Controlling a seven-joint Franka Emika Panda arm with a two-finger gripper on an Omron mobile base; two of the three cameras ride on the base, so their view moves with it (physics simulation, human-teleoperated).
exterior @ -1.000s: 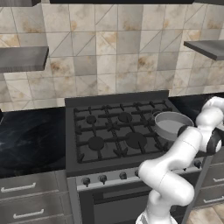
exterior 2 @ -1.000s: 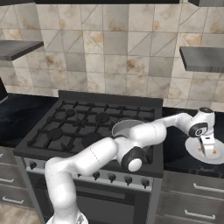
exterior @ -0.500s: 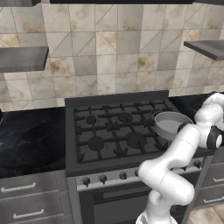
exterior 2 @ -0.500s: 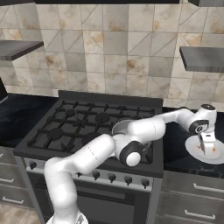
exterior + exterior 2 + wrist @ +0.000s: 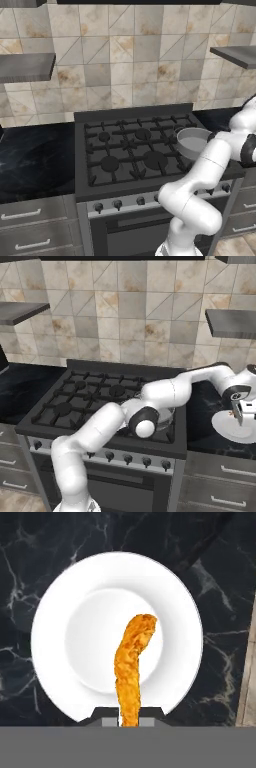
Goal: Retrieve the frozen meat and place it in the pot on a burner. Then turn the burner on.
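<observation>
My claw (image 5: 130, 721) is pinching the frozen meat (image 5: 132, 664) between its two dark tips, and the long, crumbly orange-yellow strip runs straight out ahead of it, with the round white plate (image 5: 60, 602) lying beyond it on the black marbled counter (image 5: 220, 612). Compared with a second ago, my wrist has drawn a little up and back from the plate — in the right base view the claw (image 5: 239, 417) now hangs just over the plate (image 5: 225, 428) rather than down at its surface, with the meat (image 5: 233, 414) a small orange fleck beside the fingers. I take that to mean the pickup is done and the carry comes next. The pot (image 5: 192, 142) sits well off to the claw's side, on the stove's (image 5: 125, 150) near burner closest to the counter; it is shallow, round, grey metal with a pale inside, resting on dark cast grates. The meat looks rough and stiff, which should help it stay clamped, though the grip is on one end only — a fast swing could lever it loose. The plate is smooth and glossy with a recessed centre. The knobs (image 5: 117, 204) line the stove's grey front panel, below the pot, untouched so far.
</observation>
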